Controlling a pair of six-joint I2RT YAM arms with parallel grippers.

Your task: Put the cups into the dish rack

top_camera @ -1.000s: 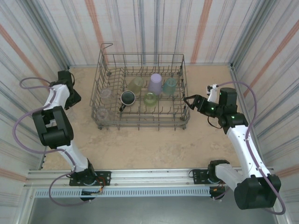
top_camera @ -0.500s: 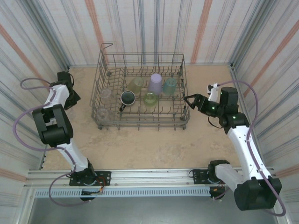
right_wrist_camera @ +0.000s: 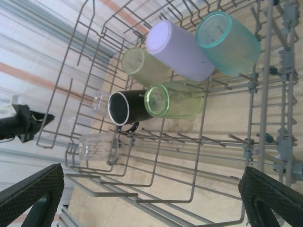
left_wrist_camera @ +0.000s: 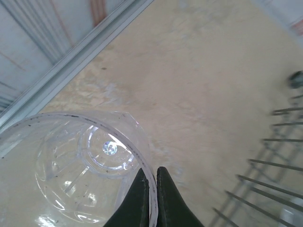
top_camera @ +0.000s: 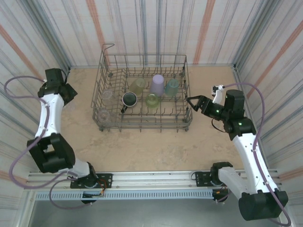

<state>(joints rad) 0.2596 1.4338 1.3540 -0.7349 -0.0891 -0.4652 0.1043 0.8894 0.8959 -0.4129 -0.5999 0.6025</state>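
Clamping the rim of the clear tumbler [left_wrist_camera: 71,175] near the tabletop's far-left corner, your left pincer [left_wrist_camera: 150,189] has just closed; lift it to the dish rack [top_camera: 142,126] next. Your right pincer [top_camera: 190,104] stands apart.

We see a sandy-beige, mottled table [top_camera: 142,146], and the one thing plainly standing on it is the grey wire dish rack [top_camera: 142,124]. The rack sits just ahead of the spread jaws of the right gripper [right_wrist_camera: 151,182] and off to the right of the pinched jaws of the left gripper [left_wrist_camera: 150,189], with bare table between. Under the left jaws the table shows through a clear cup [left_wrist_camera: 90,156] nipped at its rim; whether its base touches the table we cannot tell.
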